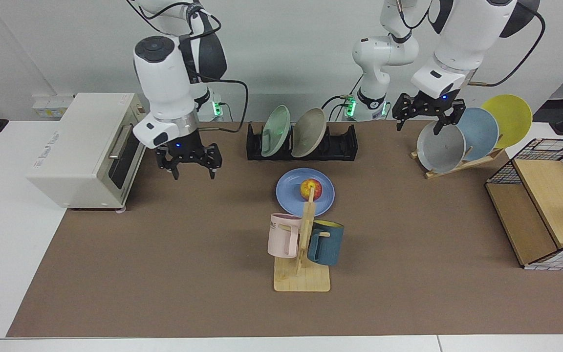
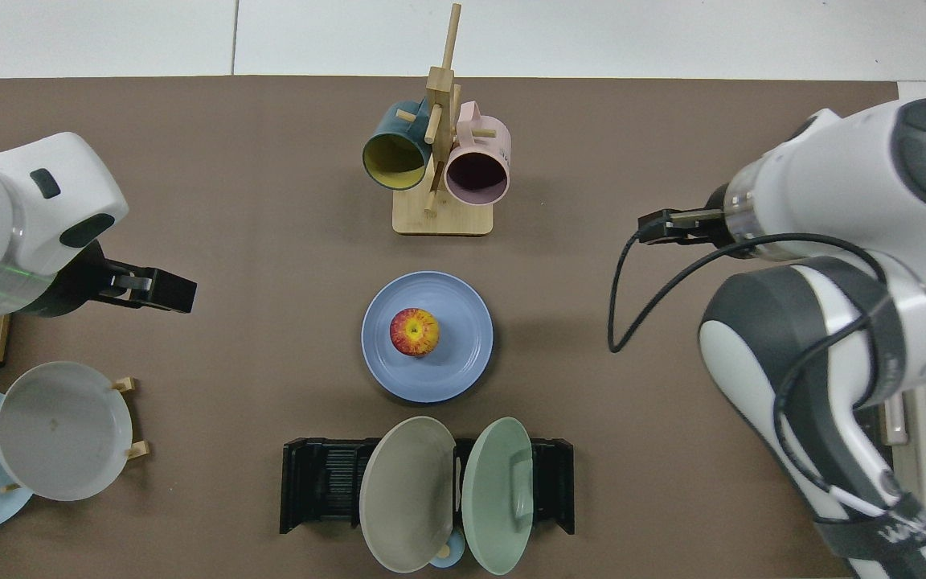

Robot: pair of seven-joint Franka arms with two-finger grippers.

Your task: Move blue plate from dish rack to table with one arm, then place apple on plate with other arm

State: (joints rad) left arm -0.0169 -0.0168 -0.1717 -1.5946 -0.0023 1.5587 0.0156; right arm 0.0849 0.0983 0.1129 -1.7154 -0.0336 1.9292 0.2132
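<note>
The table (image 1: 174, 274) carries everything, and at its back edge the dish rack (image 1: 337, 145) holds two plates on edge, a pale green one (image 1: 275, 131) and a beige one (image 1: 309, 132), both leaning in their slots. The blue plate (image 1: 291, 193) lies flat on the table just in front of the rack, with the apple (image 1: 310, 188) sitting in it near the middle, its stem end facing up in the top view (too round to have a long axis). The right gripper (image 1: 192, 172) hangs empty with fingers spread, well off to the toaster oven (image 1: 86, 149) side of the plate. The left gripper (image 1: 421, 120), fingers also spread and empty, hovers high above the table, in front of the grey plate (image 1: 440, 146) on the wooden stand (image 1: 462, 165), well apart from the apple.
</note>
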